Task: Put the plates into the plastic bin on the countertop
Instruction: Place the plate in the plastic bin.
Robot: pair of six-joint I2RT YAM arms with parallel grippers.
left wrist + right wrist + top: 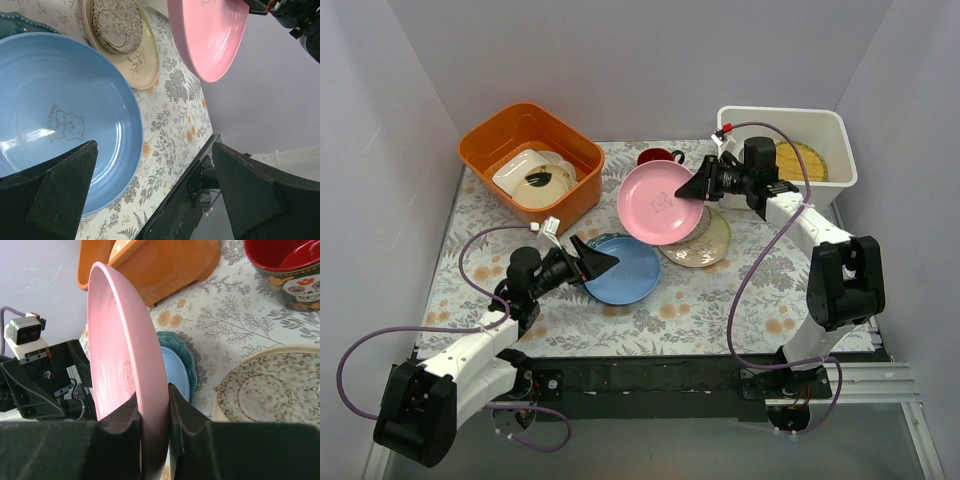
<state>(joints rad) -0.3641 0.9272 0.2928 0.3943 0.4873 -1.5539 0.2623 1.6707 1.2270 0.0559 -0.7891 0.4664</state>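
My right gripper (703, 188) is shut on the rim of a pink plate (660, 203) and holds it tilted in the air above the countertop (760, 300); its fingers (185, 425) pinch the plate's edge (125, 365). My left gripper (603, 262) is open at the left rim of a blue plate (625, 270), which lies on a teal plate (177, 347). A cream plate (715, 240) with a speckled grey plate (117, 22) on it lies under the pink one. The white plastic bin (790, 120) at the back right holds a yellow woven plate (805, 160).
An orange tub (530, 160) with white dishes stands at the back left. A dark red-rimmed mug (658, 156) stands behind the pink plate. Grey walls close the sides and back. The black table edge (200, 180) runs along the front.
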